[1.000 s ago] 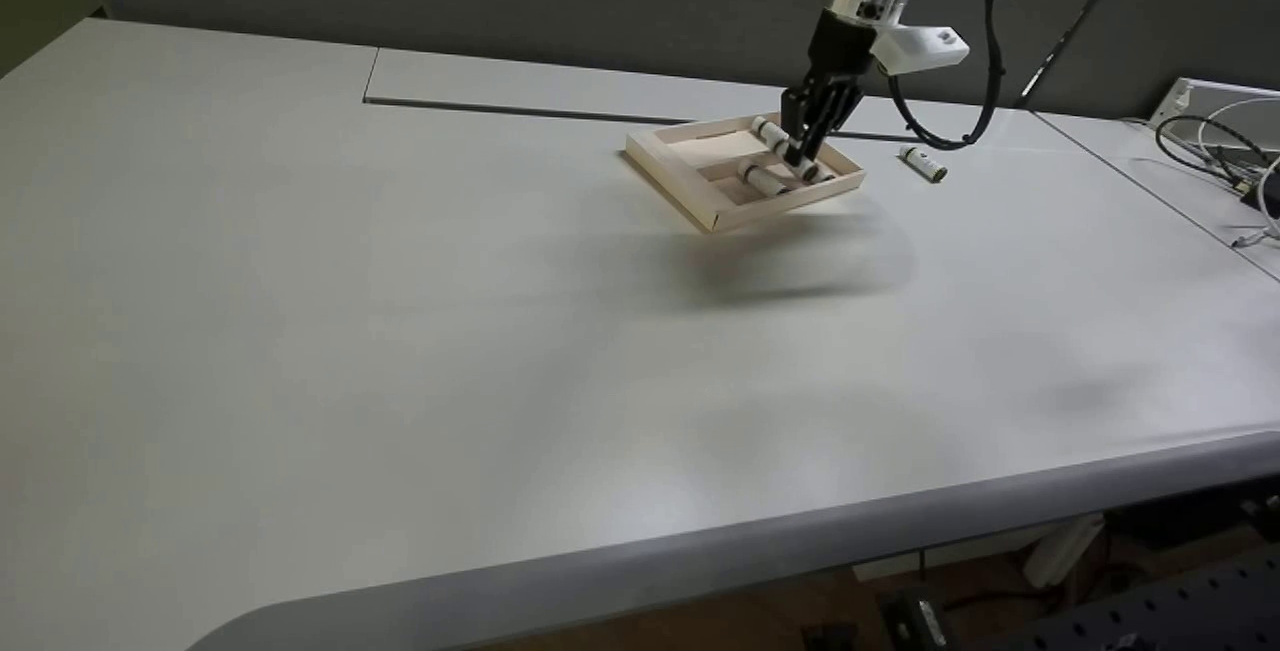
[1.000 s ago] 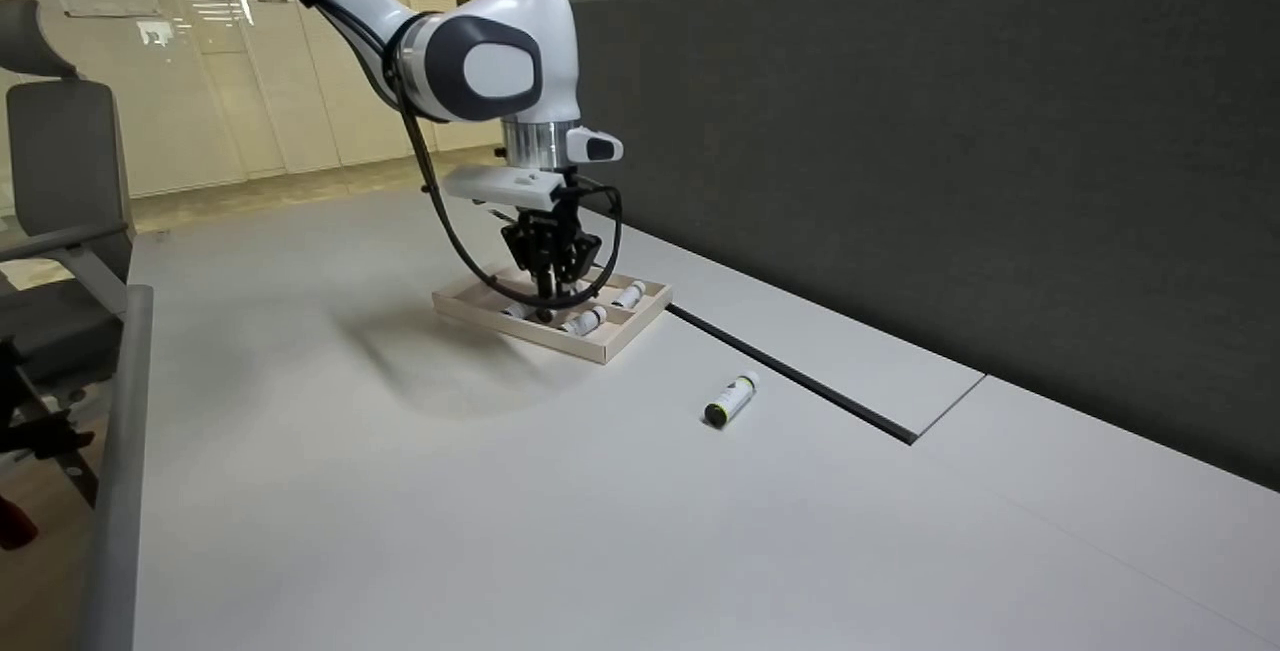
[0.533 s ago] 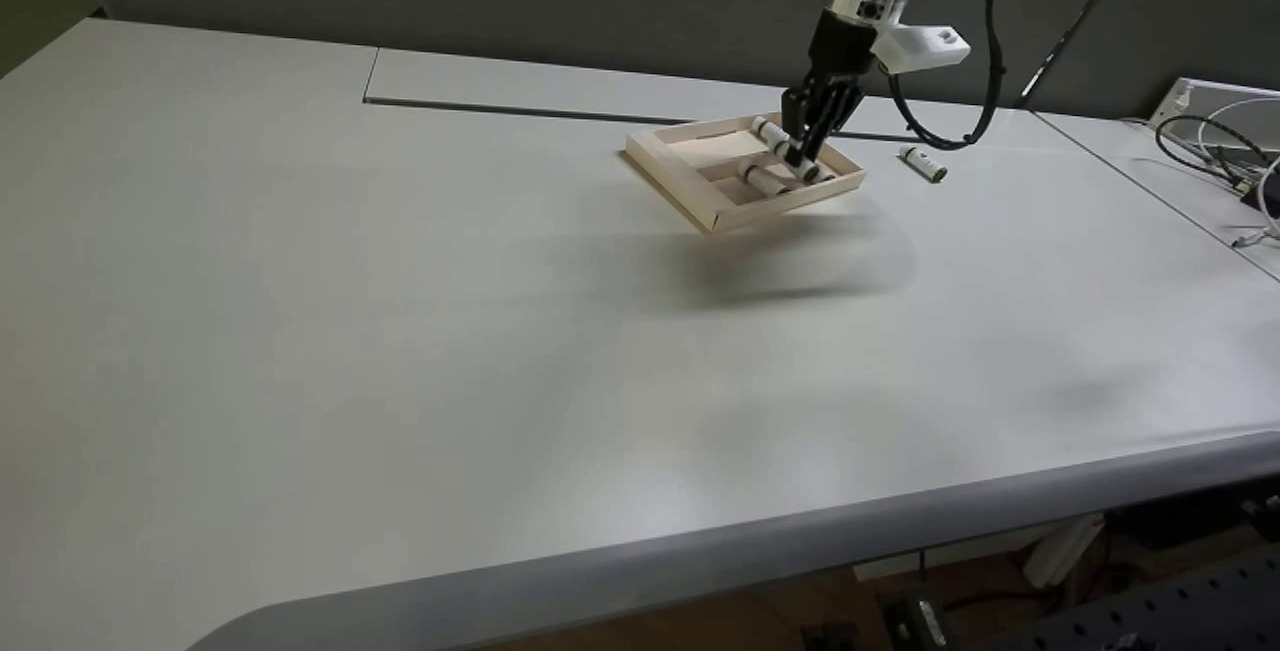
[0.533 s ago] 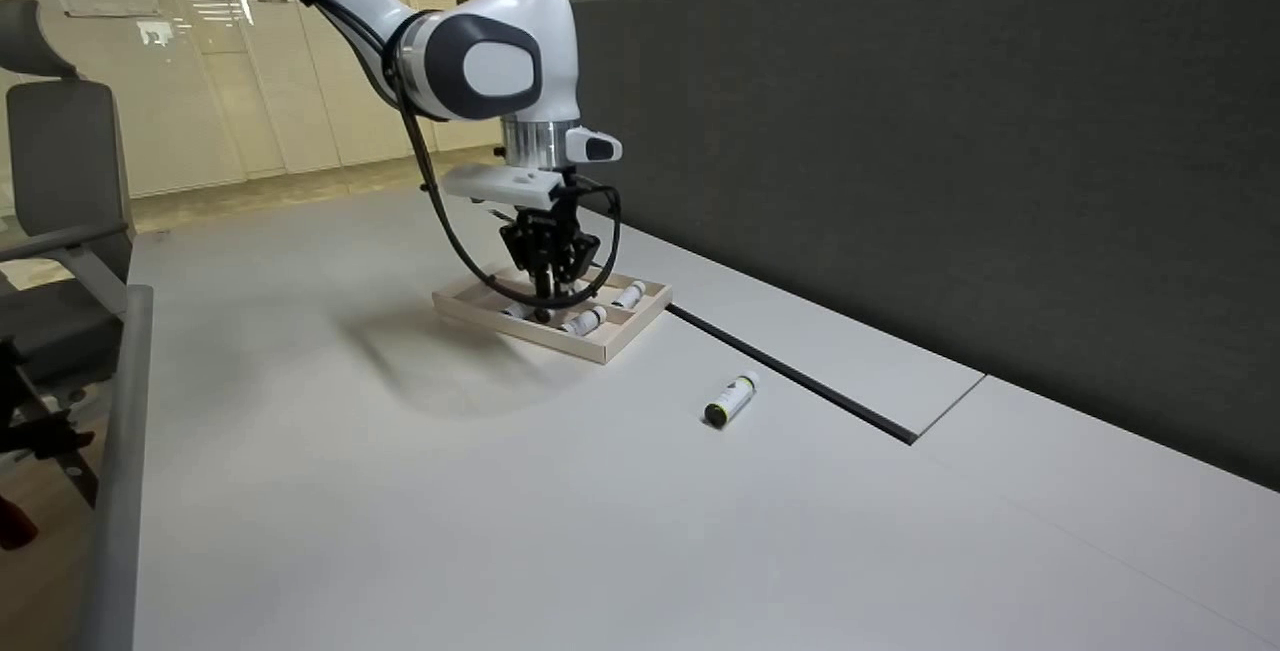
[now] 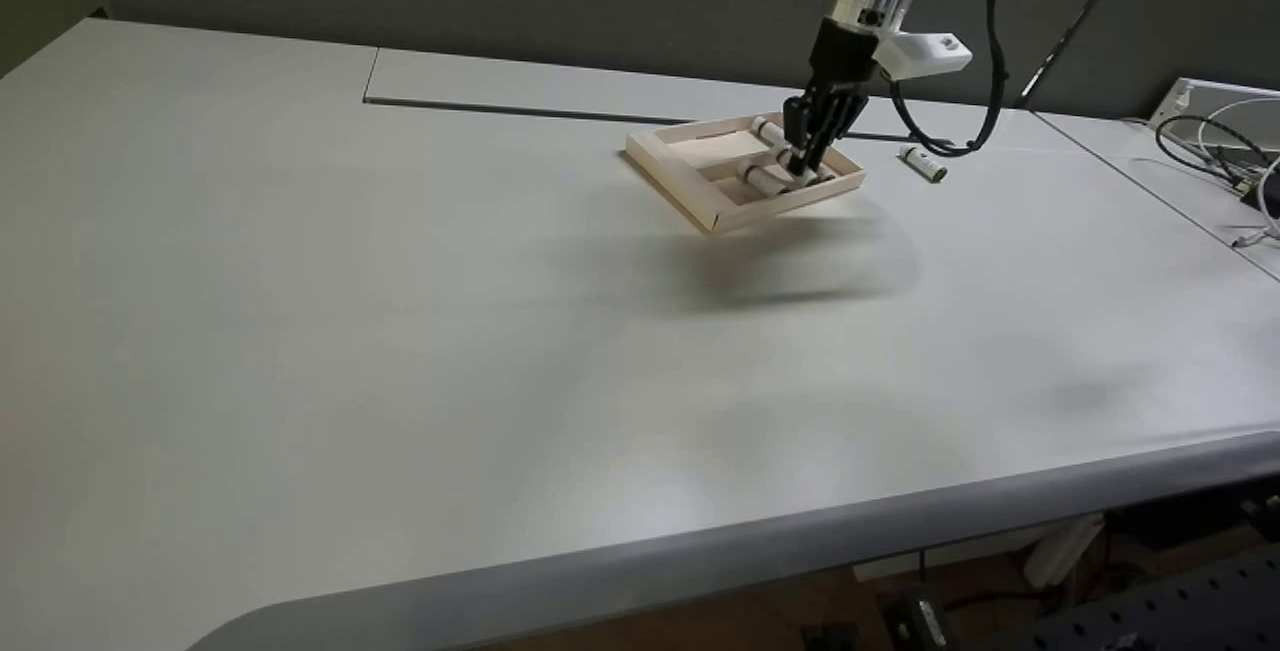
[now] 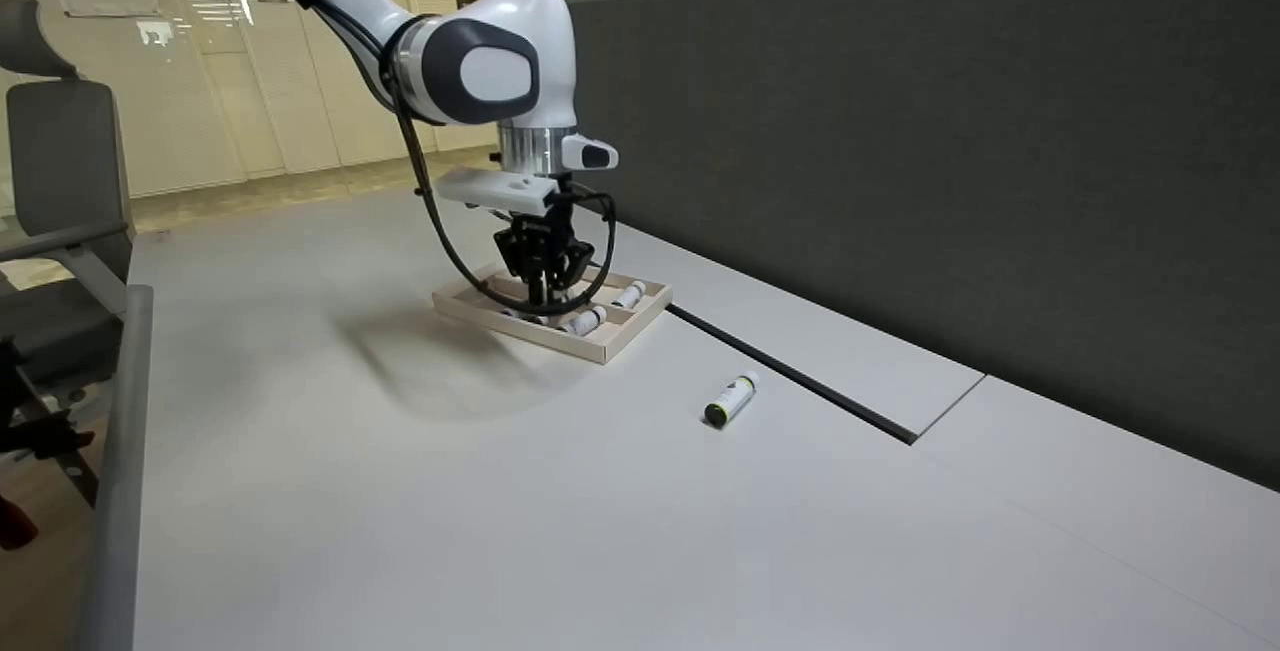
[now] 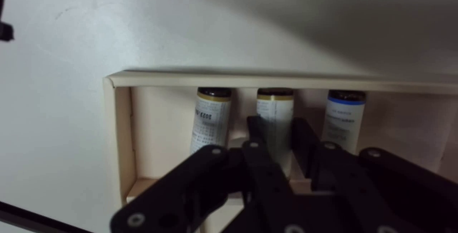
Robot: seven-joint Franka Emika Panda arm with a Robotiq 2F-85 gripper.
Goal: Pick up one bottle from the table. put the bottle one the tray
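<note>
- The black jaws stand on both sides of a white-labelled cylindrical bottle with a dark end and gold band (image 7: pixel 277 118), seemingly clasping it mid-body, which would leave that end free to settle.
- This bottle, the task's own, is within the square pale-wood tray (image 7: pixel 229 80), dark end close to one rim; whether it touches the tray's floor I cannot tell.
- A second gold-banded bottle (image 7: pixel 211 122) and a blue-banded white bottle (image 7: pixel 342 118) flank it in the tray, roughly parallel, probably so they share the space neatly.
- In another tray compartment lies a fourth whitish cylindrical bottle (image 6: pixel 629 294).
- Apart from the tray, a white bottle with a yellow-green band (image 6: pixel 732 399) lies on the smooth white-grey surface (image 6: pixel 600 511), presumably unneeded, as one suffices.
</note>
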